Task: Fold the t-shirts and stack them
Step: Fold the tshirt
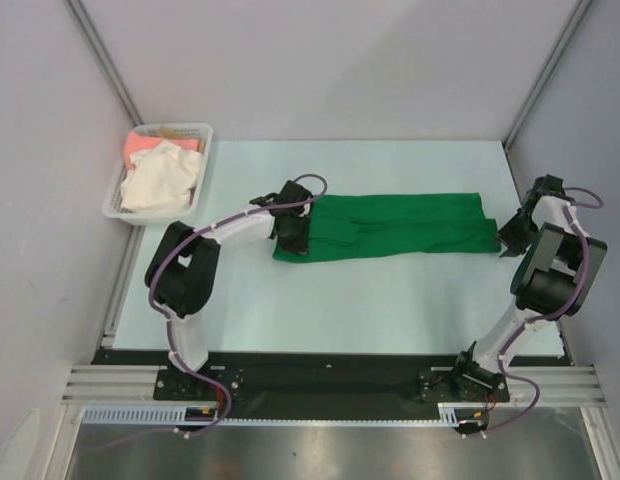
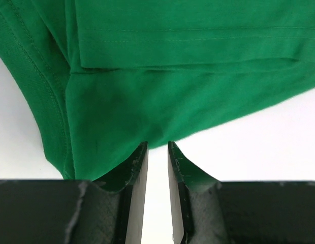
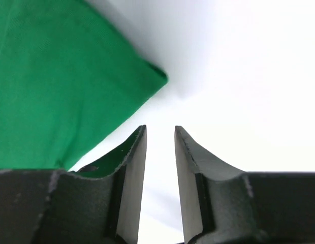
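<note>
The green t-shirt [image 1: 410, 222] lies folded into a long strip across the middle of the table. My left gripper [image 1: 290, 228] is at its left end, just off the cloth's edge. In the left wrist view the shirt [image 2: 172, 91] fills the top, and the gripper [image 2: 157, 145] is open by a narrow gap with only table between the jaws. My right gripper [image 1: 514, 233] is at the shirt's right end. In the right wrist view it [image 3: 160, 128] is open and empty beside the shirt's corner [image 3: 56, 91]. A cream-white t-shirt [image 1: 160, 182] and a salmon-pink t-shirt [image 1: 148, 143] lie in the basket.
The white lattice basket [image 1: 204, 131] stands at the back left, on the table's left edge. Grey walls enclose the back and both sides. The pale table [image 1: 370, 300] runs between the green shirt and the arm bases.
</note>
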### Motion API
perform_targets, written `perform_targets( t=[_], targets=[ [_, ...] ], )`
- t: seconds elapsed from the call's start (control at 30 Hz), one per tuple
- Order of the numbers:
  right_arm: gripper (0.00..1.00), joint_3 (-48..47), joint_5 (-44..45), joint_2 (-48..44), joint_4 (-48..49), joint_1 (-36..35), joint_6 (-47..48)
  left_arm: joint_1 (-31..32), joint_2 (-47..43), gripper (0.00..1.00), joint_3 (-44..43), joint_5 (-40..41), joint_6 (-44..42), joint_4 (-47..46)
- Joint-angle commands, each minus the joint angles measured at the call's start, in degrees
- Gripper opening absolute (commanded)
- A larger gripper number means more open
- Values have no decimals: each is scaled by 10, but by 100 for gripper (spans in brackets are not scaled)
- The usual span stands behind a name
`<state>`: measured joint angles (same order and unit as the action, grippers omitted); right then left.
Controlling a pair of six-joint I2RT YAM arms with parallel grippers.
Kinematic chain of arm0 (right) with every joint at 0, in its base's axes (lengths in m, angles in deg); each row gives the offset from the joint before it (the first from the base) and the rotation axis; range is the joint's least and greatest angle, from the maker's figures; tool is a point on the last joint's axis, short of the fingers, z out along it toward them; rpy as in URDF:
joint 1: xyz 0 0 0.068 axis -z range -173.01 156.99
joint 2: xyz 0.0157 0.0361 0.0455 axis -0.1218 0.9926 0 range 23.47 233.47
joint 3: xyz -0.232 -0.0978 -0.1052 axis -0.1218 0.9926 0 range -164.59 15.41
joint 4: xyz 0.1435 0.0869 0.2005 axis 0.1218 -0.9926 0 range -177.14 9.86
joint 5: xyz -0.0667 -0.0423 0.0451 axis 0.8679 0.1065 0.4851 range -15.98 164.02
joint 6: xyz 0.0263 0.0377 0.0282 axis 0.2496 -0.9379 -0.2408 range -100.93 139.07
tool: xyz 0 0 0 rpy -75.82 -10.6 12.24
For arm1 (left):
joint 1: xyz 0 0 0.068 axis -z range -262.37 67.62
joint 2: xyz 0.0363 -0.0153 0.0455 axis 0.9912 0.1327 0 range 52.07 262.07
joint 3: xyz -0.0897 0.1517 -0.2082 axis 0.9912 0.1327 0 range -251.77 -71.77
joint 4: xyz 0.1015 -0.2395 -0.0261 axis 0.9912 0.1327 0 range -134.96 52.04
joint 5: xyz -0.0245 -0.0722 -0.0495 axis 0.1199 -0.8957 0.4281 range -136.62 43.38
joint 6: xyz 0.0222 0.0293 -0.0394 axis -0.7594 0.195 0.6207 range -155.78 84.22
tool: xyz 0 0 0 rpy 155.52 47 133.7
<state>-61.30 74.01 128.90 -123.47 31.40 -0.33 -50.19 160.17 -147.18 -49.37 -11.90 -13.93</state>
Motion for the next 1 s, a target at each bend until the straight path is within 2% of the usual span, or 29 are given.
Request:
perform_targets(
  t=[0.0, 0.13, 0.23, 0.5, 0.7, 0.8, 0.9, 0.93, 0.97],
  targets=[
    [35, 2, -44, -10, 33, 18, -12, -14, 23, 27, -4, 7, -7, -4],
    [48, 28, -103, -11, 62, 46, -49, -24, 41, 27, -12, 10, -12, 8],
    [52, 50, -115, -15, 95, 56, -71, -24, 54, 28, -10, 12, -15, 6],
    [52, 51, -103, 23, 123, 61, -90, -38, 70, 27, 1, 5, -14, 3],
    [45, 32, -93, 56, 135, 62, -86, -42, 66, 27, 11, 5, -21, 4],
    [37, 11, -83, 81, 129, 62, -75, -44, 65, 27, 18, 6, -23, 5],
    [26, -3, -62, 92, 117, 62, -51, -47, 65, 27, 27, 6, -23, 2],
    [16, -6, -56, 94, 116, 62, -45, -48, 66, 27, 28, 6, -24, 2],
    [11, -8, -47, 97, 113, 63, -40, -49, 65, 27, 29, 6, -25, 2]
  ],
)
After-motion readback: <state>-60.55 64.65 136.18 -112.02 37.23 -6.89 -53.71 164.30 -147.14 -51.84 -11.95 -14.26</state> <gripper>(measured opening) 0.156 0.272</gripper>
